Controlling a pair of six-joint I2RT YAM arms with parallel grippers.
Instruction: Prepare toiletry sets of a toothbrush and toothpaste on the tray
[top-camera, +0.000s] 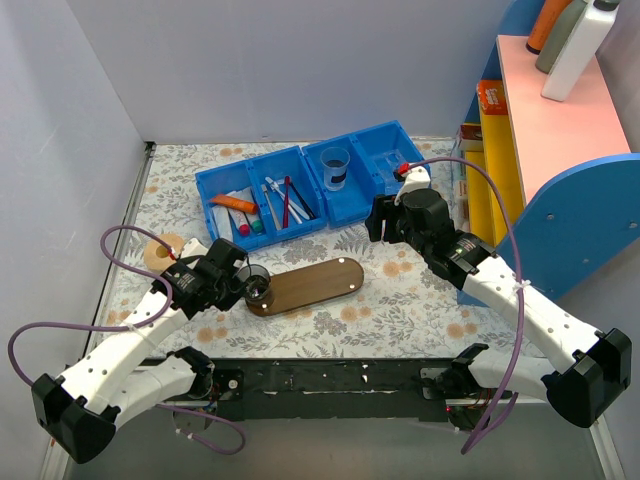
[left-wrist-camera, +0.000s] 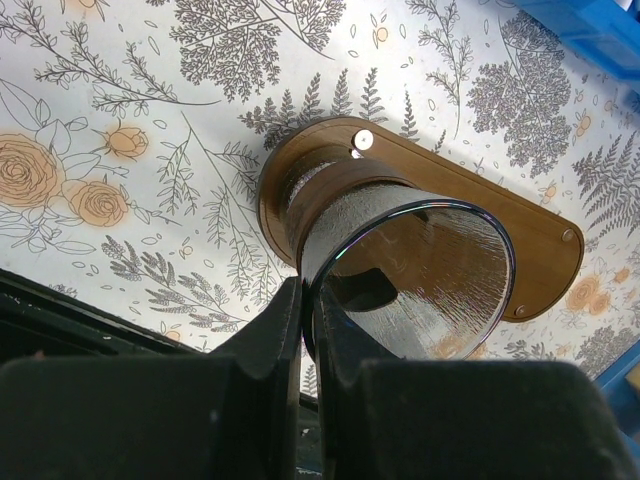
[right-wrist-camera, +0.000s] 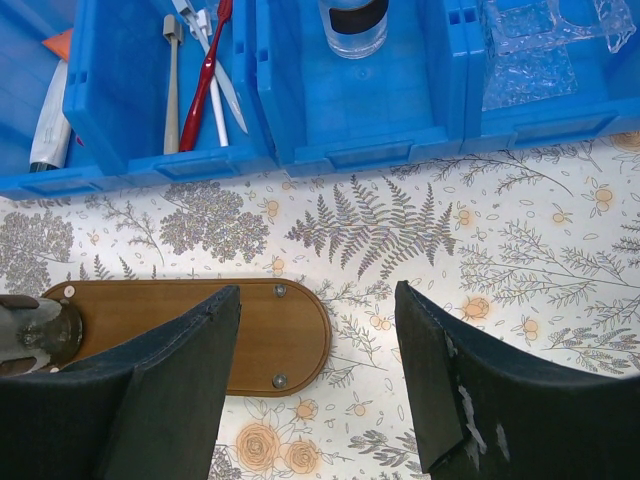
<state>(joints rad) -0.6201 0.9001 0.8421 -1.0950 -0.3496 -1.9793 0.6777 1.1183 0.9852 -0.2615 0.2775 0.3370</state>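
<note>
The left gripper (left-wrist-camera: 303, 330) pinches the wall of a smoky glass (left-wrist-camera: 420, 270) resting on the left end of the tray (top-camera: 322, 280), while the right gripper (right-wrist-camera: 318, 290) hangs spread near the tray's right end.

Left wrist view: tray (left-wrist-camera: 520, 235) end at 9 o'clock hidden under dark tumbler (left-wrist-camera: 420, 270); tumbler rim at 7 o'clock hidden behind left gripper (left-wrist-camera: 303, 300) fingers; blue bin (left-wrist-camera: 600, 25) cut off at 1 o'clock.
Right wrist view: toothpaste (right-wrist-camera: 50, 120) cut by edge at 10 o'clock, lettering unreadable; toothbrush (right-wrist-camera: 218, 120) head end runs off edge at 11 o'clock; tray middle hidden behind right gripper (right-wrist-camera: 315, 300) finger; clear cup (right-wrist-camera: 353, 25) top cut at 12 o'clock.
Top view: shelf bottles (top-camera: 580, 40) cut at 1 o'clock.
</note>
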